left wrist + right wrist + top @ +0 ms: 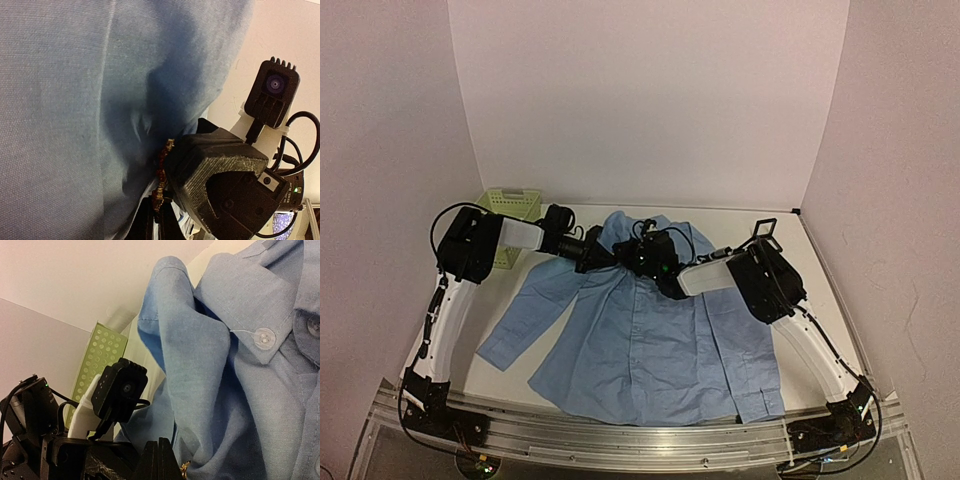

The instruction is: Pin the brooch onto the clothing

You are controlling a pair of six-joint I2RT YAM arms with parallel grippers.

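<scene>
Brooch (161, 172), small and orange-brown, sits low in the middle of the left wrist view, against blue fabric at the tips of the left hand (152, 210). That hand's fingers are pressed together; whether they pinch the pin cannot be told. The right hand (158, 445) is likewise closed, touching the same fold. From above, the shirt (650, 350) lies spread on the table (505, 385), both hands meeting near its collar. Farther back stand a green basket (510, 205) at upper left and a small black square object (763, 228) at upper right.
</scene>
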